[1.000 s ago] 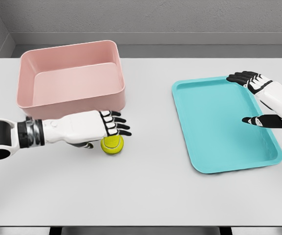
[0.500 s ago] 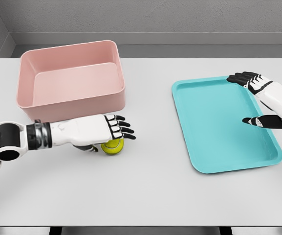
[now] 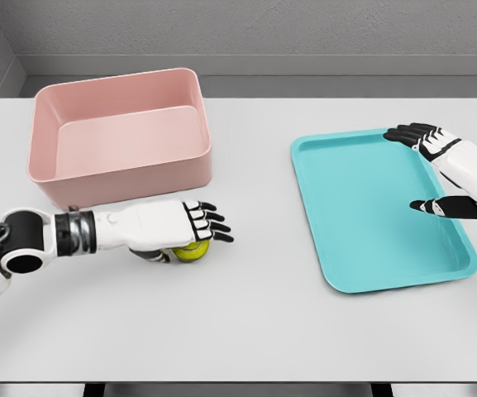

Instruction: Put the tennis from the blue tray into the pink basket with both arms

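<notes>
Start at your left: the left hand (image 3: pixel 168 227) lies palm-down over the tennis ball (image 3: pixel 192 250), fingers stretched forward past it while the thumb curls under beside the ball, so you're draped on it, not clamped around it yet. The ball sits on the white table (image 3: pixel 246 322), just in front of the pink basket (image 3: pixel 121 132), well clear of the tray. Here's the worry: with fingers that flat, a downward press could squirt the ball out sideways and send it rolling across the table, or the knuckles could catch the basket's near wall on the lift. Moving right, the blue tray (image 3: pixel 370 215) holds nothing. Your right hand (image 3: pixel 436 169) hovers over the tray's far right edge, fingers spread loose, thumb pointing inward, gripping nothing. The count: one ball, one basket, one tray, two hands in view.
</notes>
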Controlling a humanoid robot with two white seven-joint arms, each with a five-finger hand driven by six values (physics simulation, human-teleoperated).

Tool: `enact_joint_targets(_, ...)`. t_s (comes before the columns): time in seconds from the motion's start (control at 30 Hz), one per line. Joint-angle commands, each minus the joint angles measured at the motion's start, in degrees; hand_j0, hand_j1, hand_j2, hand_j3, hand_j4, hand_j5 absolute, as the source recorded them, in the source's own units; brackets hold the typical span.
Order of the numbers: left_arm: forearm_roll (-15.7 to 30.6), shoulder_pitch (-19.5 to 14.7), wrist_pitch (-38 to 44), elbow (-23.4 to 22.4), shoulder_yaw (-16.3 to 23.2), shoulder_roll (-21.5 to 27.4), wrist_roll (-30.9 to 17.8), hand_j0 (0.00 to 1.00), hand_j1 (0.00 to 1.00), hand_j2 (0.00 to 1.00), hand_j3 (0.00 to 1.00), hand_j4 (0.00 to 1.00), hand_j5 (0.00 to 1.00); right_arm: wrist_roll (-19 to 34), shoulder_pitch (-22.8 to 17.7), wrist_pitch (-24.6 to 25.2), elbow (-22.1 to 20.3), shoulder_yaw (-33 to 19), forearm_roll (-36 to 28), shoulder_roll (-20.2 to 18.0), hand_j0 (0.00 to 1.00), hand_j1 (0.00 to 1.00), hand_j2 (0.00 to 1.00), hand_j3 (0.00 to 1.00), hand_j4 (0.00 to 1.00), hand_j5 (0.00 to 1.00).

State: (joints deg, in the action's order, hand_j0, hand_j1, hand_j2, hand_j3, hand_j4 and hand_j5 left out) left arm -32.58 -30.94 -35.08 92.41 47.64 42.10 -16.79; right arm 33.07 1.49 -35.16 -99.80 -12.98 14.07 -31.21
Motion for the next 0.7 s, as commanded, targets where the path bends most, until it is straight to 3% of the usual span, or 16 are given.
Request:
enact_joint_targets(0.0, 0.3, 0.0, 0.1, 0.0, 0.4, 0.0, -0.1, 1.0, 1.0, 1.0, 1.0, 1.0, 1.0, -0.1, 0.0, 0.2, 0.0, 0.0, -0.4, -0.1, 1.0, 1.0, 1.0, 1.0, 1.0, 1.0)
enact_joint_targets(0.23, 0.5, 0.0, 0.1, -0.1, 0.3, 0.0, -2.8, 0.73, 0.73, 0.73, 0.73, 0.73, 0.73, -0.1, -0.1, 0.2, 0.0, -0.1, -0.4, -0.1, 1.0, 1.0, 1.0, 1.0, 1.0, 1.0)
enact_joint_targets(0.4, 0.4, 0.0, 0.1, -0.7, 0.4, 0.0, -3.0, 0.61, 0.61, 0.61, 0.61, 0.61, 0.61, -0.1, -0.1, 0.2, 0.1, -0.1, -0.4, -0.1, 1.0, 1.0, 1.0, 1.0, 1.0, 1.0)
enact_joint_targets(0.67, 0.8, 0.1, 0.1, -0.7, 0.4, 0.0, -3.8, 0.57, 0.57, 0.57, 0.57, 0.57, 0.57, 0.0, -0.1, 0.2, 1.0, -0.1, -0.4, -0.1, 1.0, 1.0, 1.0, 1.0, 1.0, 1.0)
